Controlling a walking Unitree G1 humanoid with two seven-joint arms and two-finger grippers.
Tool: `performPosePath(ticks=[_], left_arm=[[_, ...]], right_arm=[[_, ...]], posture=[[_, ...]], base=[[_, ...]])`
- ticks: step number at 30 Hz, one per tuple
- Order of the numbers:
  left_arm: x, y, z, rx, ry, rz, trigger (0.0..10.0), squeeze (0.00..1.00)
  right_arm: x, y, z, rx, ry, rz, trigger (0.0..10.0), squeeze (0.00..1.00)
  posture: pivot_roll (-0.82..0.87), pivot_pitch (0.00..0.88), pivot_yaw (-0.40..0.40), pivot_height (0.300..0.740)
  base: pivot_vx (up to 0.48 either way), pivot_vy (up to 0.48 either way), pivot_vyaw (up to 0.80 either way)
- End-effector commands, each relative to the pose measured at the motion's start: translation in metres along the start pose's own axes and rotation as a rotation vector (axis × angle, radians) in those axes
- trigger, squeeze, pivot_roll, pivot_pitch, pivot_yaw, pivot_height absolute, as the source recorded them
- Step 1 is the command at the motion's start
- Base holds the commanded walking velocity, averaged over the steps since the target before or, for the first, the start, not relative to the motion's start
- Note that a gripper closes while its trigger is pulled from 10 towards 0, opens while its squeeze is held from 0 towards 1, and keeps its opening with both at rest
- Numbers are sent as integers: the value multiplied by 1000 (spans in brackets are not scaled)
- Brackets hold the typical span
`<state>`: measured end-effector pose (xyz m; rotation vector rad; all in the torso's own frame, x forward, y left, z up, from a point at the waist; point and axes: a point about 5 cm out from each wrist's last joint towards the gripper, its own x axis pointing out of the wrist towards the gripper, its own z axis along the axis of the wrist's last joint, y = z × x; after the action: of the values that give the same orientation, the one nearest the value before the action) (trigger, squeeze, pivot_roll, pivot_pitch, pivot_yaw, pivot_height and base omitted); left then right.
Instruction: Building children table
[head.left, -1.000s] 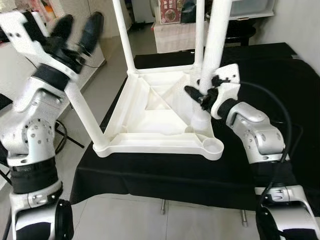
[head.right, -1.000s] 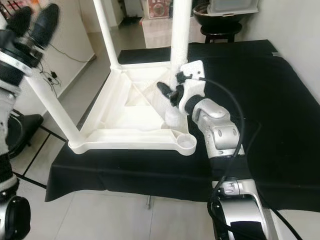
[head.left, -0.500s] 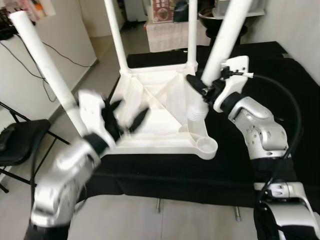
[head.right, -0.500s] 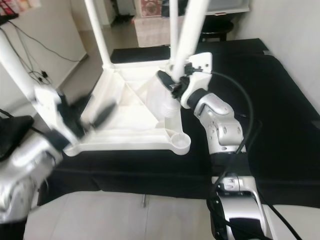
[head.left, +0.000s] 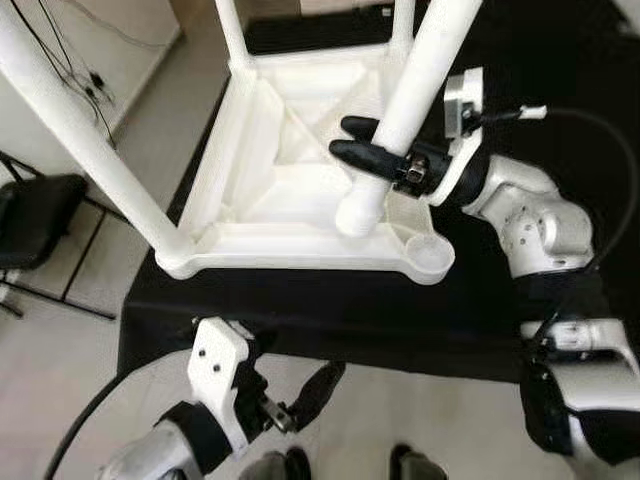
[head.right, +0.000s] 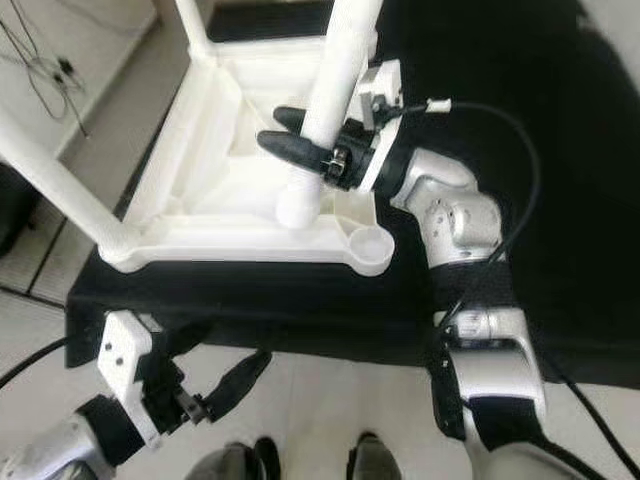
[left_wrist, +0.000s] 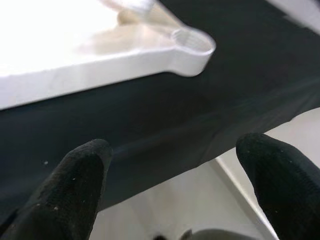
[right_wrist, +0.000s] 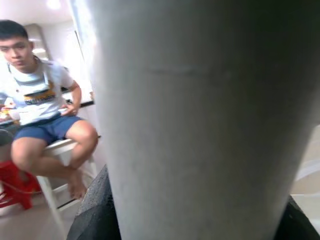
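The head views are bright and evenly lit, with a slight softness overall. The white tabletop (head.left: 300, 190) is a little overexposed, so its ribs look pale. The black cloth (head.left: 560, 110) absorbs light and shows almost no detail. In the left wrist view the tabletop is blown out to pure white at one corner, and the near fingers (left_wrist: 75, 185) are fairly sharp. In the right wrist view the table leg (right_wrist: 200, 120) is very close, grey and blurred.

A black-draped table (head.left: 560, 60) stands on pale tiled floor (head.left: 60, 330) beside a dark chair (head.left: 30, 215).
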<state>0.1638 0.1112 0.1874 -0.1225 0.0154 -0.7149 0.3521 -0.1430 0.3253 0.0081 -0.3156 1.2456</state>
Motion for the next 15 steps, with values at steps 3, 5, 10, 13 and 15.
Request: performPosePath(ticks=[3, 5, 10, 13, 15], left_arm=[[-7, -2, 1, 33, 22, 38, 10000, 0], [-8, -5, 1, 30, 17, 41, 10000, 0], [-8, -3, 0, 4, 8, 97, 10000, 0], [-9, -1, 0, 2, 5, 139, 10000, 0], [-9, -1, -1, 0, 7, 154, 10000, 0]], right_arm=[[6, 3, 15, -49, -44, 70, 10000, 0], [7, 3, 18, -56, -47, 88, 10000, 0], [15, 9, 20, -121, -27, 137, 10000, 0], [17, 15, 18, -152, 13, 211, 10000, 0], [17, 17, 18, -161, 31, 241, 10000, 0]], posture=[[5, 421, 119, 740], [5, 421, 116, 740], [-3, 416, 110, 740], [-13, 407, 103, 740], [-15, 400, 97, 740]], base=[[260, -401, 0], [255, -403, 0], [151, -243, 0], [0, 0, 0], [0, 0, 0]])
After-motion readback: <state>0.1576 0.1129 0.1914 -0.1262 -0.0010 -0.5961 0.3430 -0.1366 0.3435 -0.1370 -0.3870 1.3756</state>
